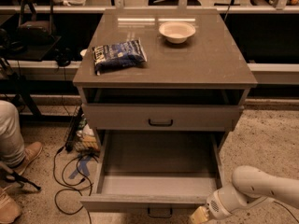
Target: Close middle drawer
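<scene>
The middle drawer (159, 169) is a grey wood-grain tray pulled far out of the cabinet. Its inside looks empty. Its low front (117, 203) faces me at the bottom of the view, with a small dark bar handle (160, 213) below the edge. My gripper (199, 215) is at the end of the white arm (261, 188), low at the bottom right. It is just outside the right end of the drawer front, below its top edge.
The drawer above (161, 116) shows a dark handle and sits nearly in. The cabinet top (205, 59) bears a blue snack bag (119, 55) and a white bowl (176, 31). Cables (70, 171) and a person's leg and shoe (18, 143) are on the floor at left.
</scene>
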Controlling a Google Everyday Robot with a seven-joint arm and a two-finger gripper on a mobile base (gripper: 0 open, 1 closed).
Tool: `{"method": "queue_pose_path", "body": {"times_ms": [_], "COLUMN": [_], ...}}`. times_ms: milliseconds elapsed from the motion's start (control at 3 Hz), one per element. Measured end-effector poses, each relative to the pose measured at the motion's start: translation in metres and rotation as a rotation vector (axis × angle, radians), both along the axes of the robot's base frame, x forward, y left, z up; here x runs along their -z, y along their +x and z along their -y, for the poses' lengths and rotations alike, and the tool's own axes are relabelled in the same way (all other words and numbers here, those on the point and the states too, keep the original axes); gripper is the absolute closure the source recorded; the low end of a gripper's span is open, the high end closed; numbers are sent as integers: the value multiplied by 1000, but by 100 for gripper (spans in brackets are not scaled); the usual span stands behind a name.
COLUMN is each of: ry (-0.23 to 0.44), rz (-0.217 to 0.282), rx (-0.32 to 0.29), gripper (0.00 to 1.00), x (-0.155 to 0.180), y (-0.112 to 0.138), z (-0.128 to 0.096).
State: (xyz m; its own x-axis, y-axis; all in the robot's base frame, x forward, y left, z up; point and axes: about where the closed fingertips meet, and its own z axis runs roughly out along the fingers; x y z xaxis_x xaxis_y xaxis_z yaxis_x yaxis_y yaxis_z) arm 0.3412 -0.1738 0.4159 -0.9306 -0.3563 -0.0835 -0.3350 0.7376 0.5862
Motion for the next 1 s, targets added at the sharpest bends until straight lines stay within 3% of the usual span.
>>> {"method": "queue_pose_path", "body": {"times_ms": [333, 1000], "ry": [43, 55], "rz": [34, 38], "rx": [53, 69], "gripper": [100, 100], "x": [19, 22], "y": [23, 25], "z": [-10, -9]}}
